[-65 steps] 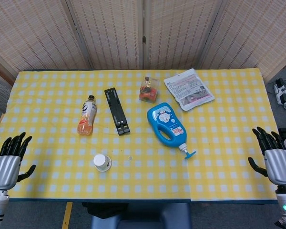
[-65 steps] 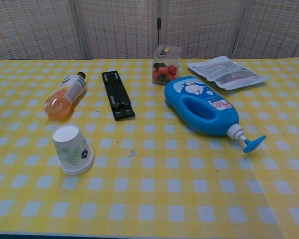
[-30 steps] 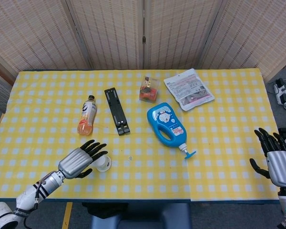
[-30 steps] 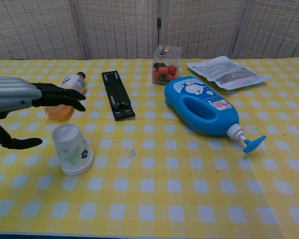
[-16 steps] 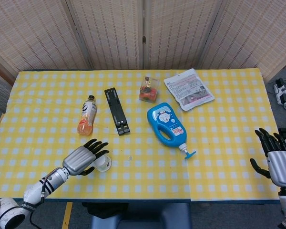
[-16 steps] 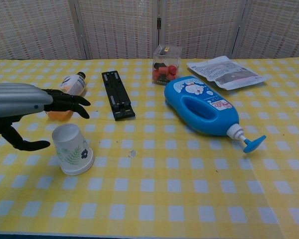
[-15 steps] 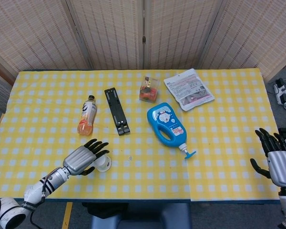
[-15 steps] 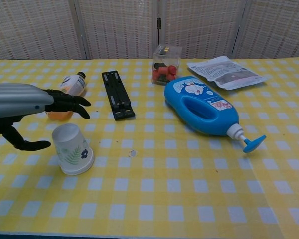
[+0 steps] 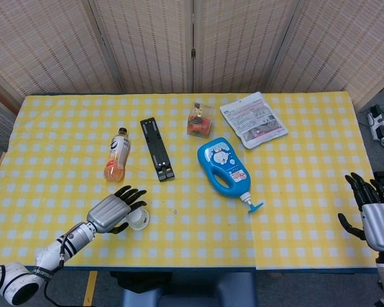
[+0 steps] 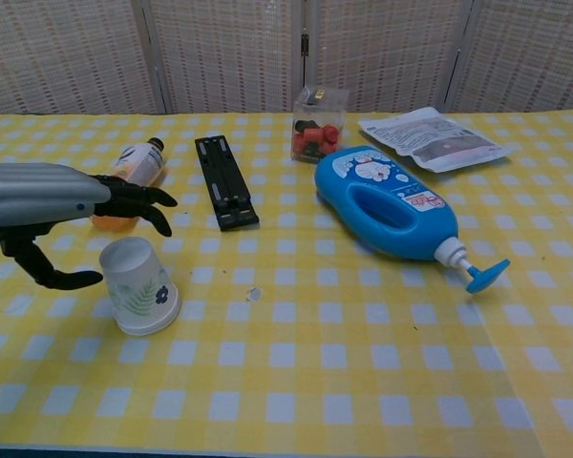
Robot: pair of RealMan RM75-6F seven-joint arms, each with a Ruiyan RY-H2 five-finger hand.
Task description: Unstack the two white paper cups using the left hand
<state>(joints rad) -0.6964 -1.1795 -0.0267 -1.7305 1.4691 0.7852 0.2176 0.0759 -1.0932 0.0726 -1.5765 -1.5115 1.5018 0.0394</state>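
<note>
The white paper cups [image 10: 137,285] stand upside down as one stack, with a leaf and flower print, on the yellow checked table near its front left. From above the cups [image 9: 139,219] show as a white disc. My left hand [image 10: 67,212] hovers open just left of and above the stack, fingers spread over the top and thumb low beside its left wall, not touching. In the head view the left hand [image 9: 112,210] partly covers the stack's left side. My right hand [image 9: 375,214] hangs open off the table's right edge, far from the cups.
An orange drink bottle [image 10: 124,181] lies just behind the cups. A black rail [image 10: 225,180] lies beside it. A blue pump bottle [image 10: 392,214] lies mid-table, a clear box of red pieces [image 10: 319,124] and a white pouch [image 10: 432,138] behind it.
My left hand has come in from the table's left front corner to the cup stack, and in the last half second crept slightly closer. The cups and the right hand stay put.
</note>
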